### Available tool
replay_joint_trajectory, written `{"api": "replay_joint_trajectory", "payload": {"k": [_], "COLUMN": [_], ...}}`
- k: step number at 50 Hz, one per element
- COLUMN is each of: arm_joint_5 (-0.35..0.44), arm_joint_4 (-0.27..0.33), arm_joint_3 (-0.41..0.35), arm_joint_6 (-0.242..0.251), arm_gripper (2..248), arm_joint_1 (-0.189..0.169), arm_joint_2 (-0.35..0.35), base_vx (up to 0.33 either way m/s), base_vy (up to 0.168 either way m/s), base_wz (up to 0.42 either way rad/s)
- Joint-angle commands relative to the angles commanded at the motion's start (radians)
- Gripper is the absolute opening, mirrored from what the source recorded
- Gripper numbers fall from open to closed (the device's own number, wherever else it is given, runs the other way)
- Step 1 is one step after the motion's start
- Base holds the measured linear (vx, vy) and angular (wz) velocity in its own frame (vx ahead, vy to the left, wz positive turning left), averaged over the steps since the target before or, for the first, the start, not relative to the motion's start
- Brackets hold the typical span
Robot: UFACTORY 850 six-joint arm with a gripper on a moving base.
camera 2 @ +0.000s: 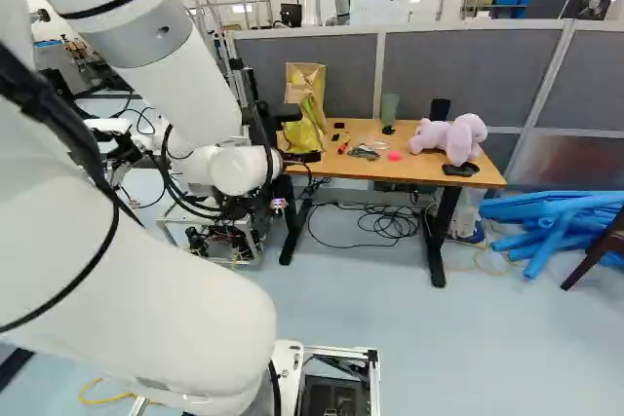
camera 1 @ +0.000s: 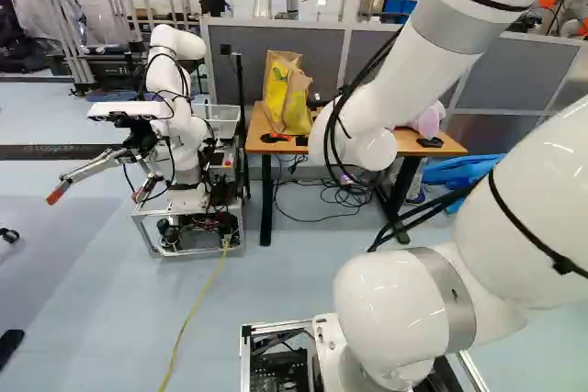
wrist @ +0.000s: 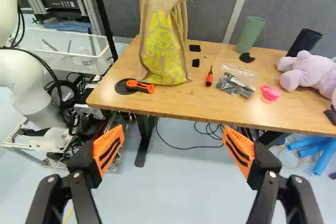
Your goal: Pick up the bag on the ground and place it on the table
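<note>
The bag, tan burlap with yellow print, stands upright on the wooden table, at the table's left end in the left base view (camera 1: 296, 103) and right base view (camera 2: 310, 114). In the wrist view the bag (wrist: 164, 45) is ahead of my gripper (wrist: 173, 148), beyond the near edge of the table (wrist: 199, 103). The two fingers stand wide open, with only floor, cables and a table leg seen between them. No finger touches the bag. Both base views leave the fingers hidden behind the arm.
On the table lie an orange tool (wrist: 140, 86), a screwdriver (wrist: 209, 76), a clear pouch of parts (wrist: 236, 81), a green cup (wrist: 251, 34) and a plush toy (wrist: 310, 72). Another robot (camera 1: 175, 117) stands left of the table. Blue tubes (camera 2: 556, 226) lie right of it.
</note>
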State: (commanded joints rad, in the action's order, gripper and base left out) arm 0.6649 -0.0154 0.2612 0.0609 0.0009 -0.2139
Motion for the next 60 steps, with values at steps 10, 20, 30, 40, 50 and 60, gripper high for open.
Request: {"api": "replay_joint_trajectory", "payload": {"k": [10,20,30,40,50,60], "arm_joint_5": [0.064,0.115,0.155,0.184,0.201,0.208], "arm_joint_4": [0.005,0.009,0.011,0.014,0.015,0.015], "arm_joint_3": [-0.053,-0.096,-0.130,-0.154,-0.169,-0.174], "arm_joint_6": [-0.019,-0.034,-0.045,-0.054,-0.059,-0.061], "arm_gripper": [247,247,247,247,247,247], "arm_joint_1": [0.000,-0.001,-0.001,-0.001,-0.001,-0.001], "arm_joint_2": [-0.020,-0.036,-0.049,-0.058,-0.063,-0.065], "base_vx": [0.000,0.000,0.000,0.000,0.000,0.000], "base_vy": [0.000,0.000,0.000,0.000,0.000,0.000], "base_wz": [0.000,0.000,0.000,0.000,0.000,0.000]}}
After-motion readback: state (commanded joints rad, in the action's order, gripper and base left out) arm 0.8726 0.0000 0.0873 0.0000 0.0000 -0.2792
